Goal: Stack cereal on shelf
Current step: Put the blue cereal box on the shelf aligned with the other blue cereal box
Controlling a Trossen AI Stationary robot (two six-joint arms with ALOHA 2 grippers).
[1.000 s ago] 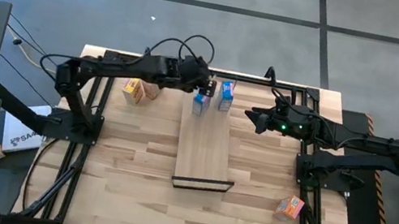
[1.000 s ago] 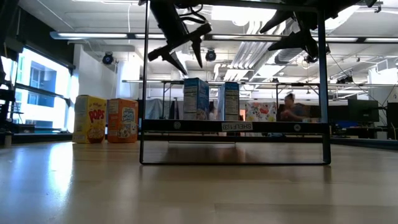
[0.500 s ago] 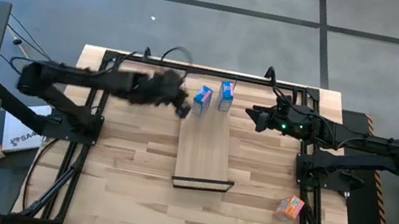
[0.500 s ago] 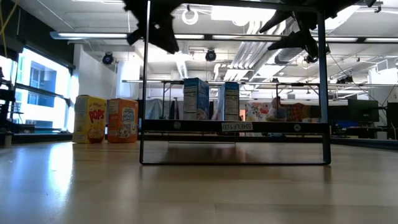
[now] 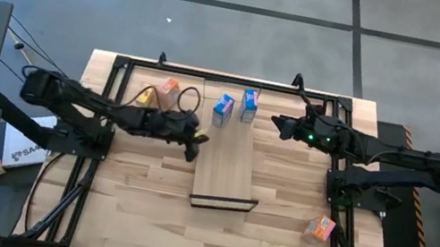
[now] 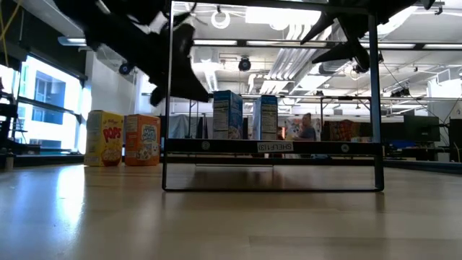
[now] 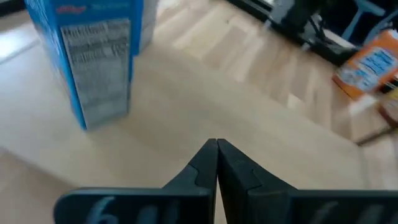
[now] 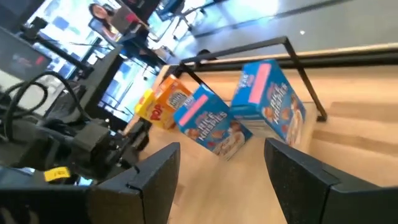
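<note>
From above, you had the shelf (image 5: 225, 163) running down the middle of the frame, long axis top to bottom, with two blue boxes (image 5: 222, 109) standing side by side at its upper end. The left end effector (image 5: 195, 144) sat at the shelf's left edge, just below those boxes, carrying nothing. The orange box (image 5: 169, 89) and the yellow box (image 5: 146, 96) lay up and to the left of it, on the worktop (image 5: 134, 199). The other orange and yellow pair (image 5: 320, 227) lay at lower right, well apart from the right end effector (image 5: 279, 123), which hung beside the blue boxes on the shelf's right.

At worktop level, you saw the yellow box (image 6: 103, 138) and orange box (image 6: 142, 140) upright at the left of the frame, touching or nearly so, and the blue boxes (image 6: 228, 114) on the shelf board.

In the left wrist view, your left fingers (image 7: 202, 167) were pressed together and empty, a blue box (image 7: 96, 62) at upper left, an orange box (image 7: 371, 64) at far right.

In the right wrist view, your right fingers (image 8: 158, 177) stood wide apart, with the blue boxes (image 8: 269, 99) just ahead.

I'd judge the upper-left pair was the left arm's to fetch, being nearer.
</note>
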